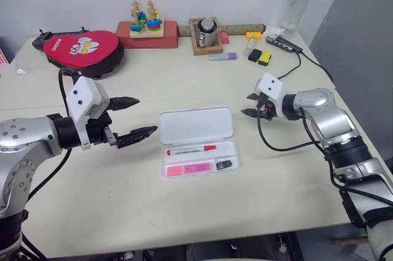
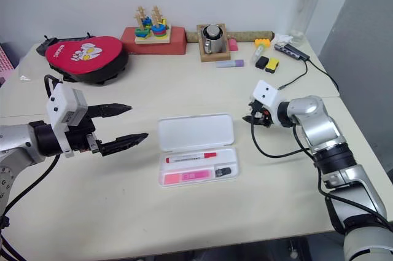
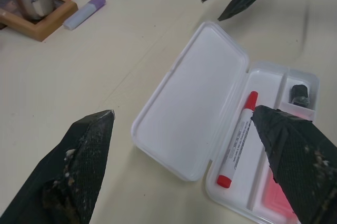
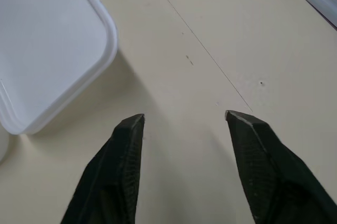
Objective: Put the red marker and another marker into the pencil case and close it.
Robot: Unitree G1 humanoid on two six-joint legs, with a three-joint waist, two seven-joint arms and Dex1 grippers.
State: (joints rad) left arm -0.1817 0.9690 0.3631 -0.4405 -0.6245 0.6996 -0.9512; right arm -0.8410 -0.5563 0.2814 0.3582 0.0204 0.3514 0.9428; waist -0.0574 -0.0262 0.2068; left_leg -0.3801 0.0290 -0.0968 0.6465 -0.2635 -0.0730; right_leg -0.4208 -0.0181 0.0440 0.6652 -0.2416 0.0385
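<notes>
I see my left tool (image 1: 147,116) spread wide, holding nothing, left of the case | pencil case (image 1: 195,124) lies open mid-counter (image 1: 184,206), red marker (image 1: 191,150) and pink highlighter (image 1: 189,169) in its tray | my right tool (image 1: 250,105) parted, empty, just right of the lid.

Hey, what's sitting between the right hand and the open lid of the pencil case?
Nothing: bare table separates the right hand from the pencil case lid, as the right wrist view shows.
</notes>
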